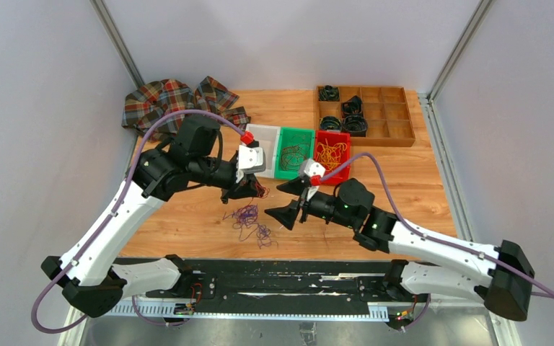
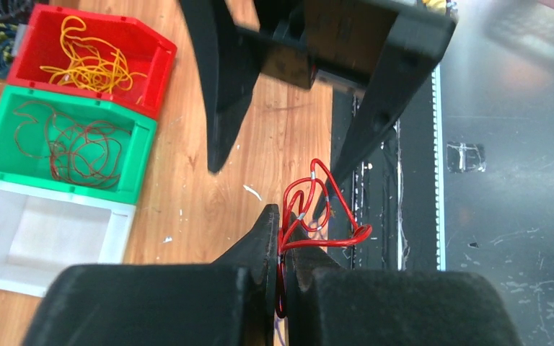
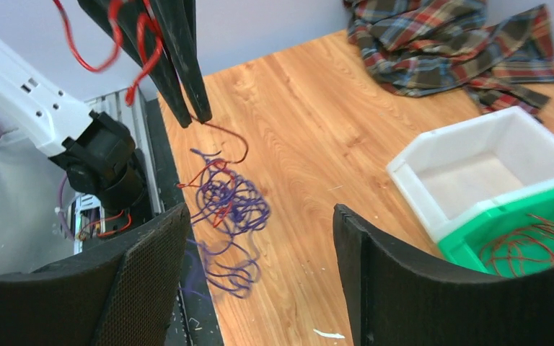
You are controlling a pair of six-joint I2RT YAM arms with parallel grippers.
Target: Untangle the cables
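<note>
My left gripper (image 2: 281, 222) is shut on a thin red cable (image 2: 326, 216), whose loops stick out past the fingertips above the table. One strand of the red cable (image 3: 232, 141) trails down into a loose purple cable tangle (image 1: 249, 220) lying on the wood near the front edge. The purple tangle (image 3: 231, 205) also holds a few red strands. My right gripper (image 1: 283, 200) stands open just right of the left one, with nothing between its fingers (image 3: 148, 274). Yellow cables (image 1: 330, 153) lie in the red bin and dark reddish-brown cables (image 1: 293, 155) in the green bin.
A white bin (image 1: 263, 128), a green bin (image 1: 296, 131) and a red bin (image 1: 332, 133) stand side by side behind the grippers. A wooden compartment tray (image 1: 397, 115) with black coiled cords sits at the back right. A plaid cloth (image 1: 180, 101) lies at the back left.
</note>
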